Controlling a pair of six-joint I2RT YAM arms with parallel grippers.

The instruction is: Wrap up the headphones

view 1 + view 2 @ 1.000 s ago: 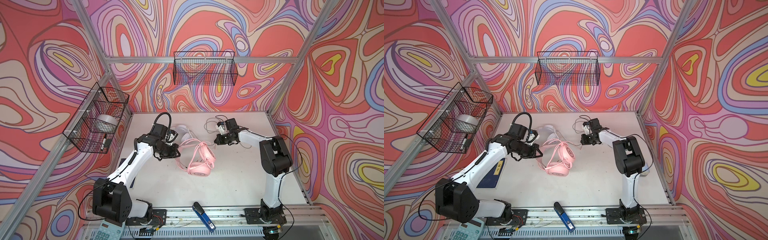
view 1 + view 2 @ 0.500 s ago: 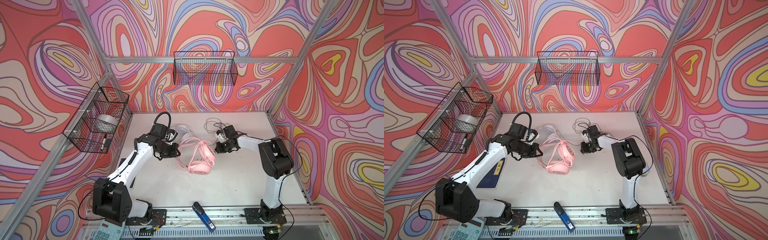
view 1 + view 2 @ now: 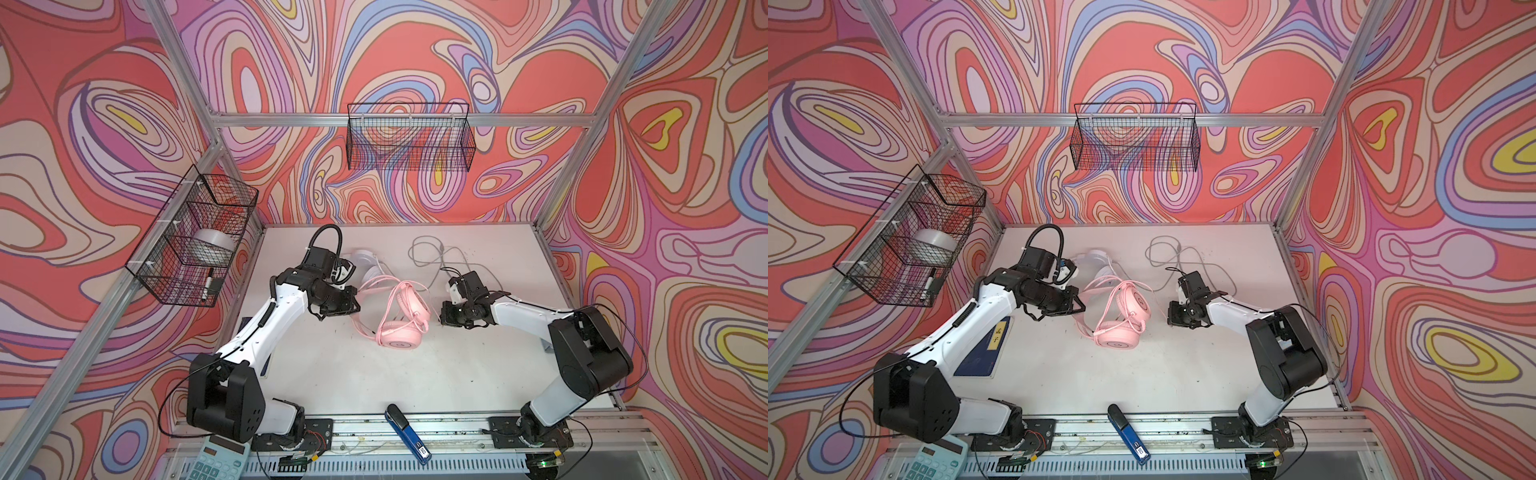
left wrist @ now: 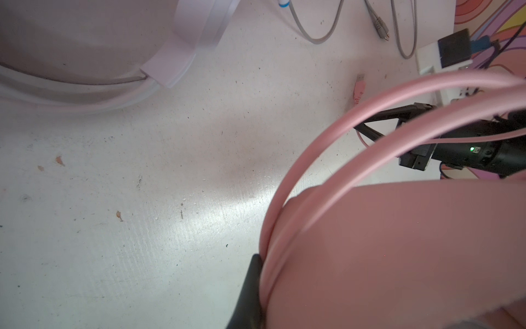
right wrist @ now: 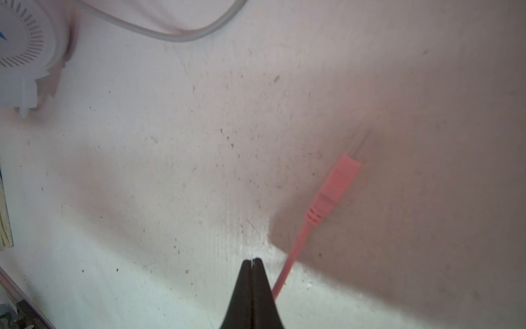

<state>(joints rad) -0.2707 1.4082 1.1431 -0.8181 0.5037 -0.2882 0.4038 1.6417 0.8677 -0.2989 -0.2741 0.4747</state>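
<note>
The pink headphones (image 3: 400, 337) (image 3: 1118, 338) lie mid-table with loops of pink cable over the earcups. My left gripper (image 3: 355, 306) (image 3: 1081, 308) (image 4: 264, 263) is shut on their pink headband (image 4: 307, 159); only one finger shows. Just right of them, my right gripper (image 3: 442, 321) (image 3: 1170, 319) (image 5: 252, 259) is shut, and the pink cable (image 5: 287, 267) comes out from under its fingers to a free pink plug (image 5: 338, 185) (image 4: 358, 91). The white headphones (image 3: 365, 258) (image 3: 1097, 257) (image 5: 22, 42) lie behind my left wrist. Their grey cable (image 3: 428, 249) (image 3: 1167, 249) trails loose at the back.
A wire basket (image 3: 195, 241) on the left wall holds a tape roll (image 3: 210, 247) and a marker. Another basket (image 3: 409, 141) hangs on the back wall. A blue device (image 3: 407, 432) and a calculator (image 3: 216, 461) sit at the front rail. A blue pad (image 3: 988, 345) lies under my left arm.
My right gripper has moved from the back of the table toward the front, ending close beside the pink headphones. The left arm has stayed still.
</note>
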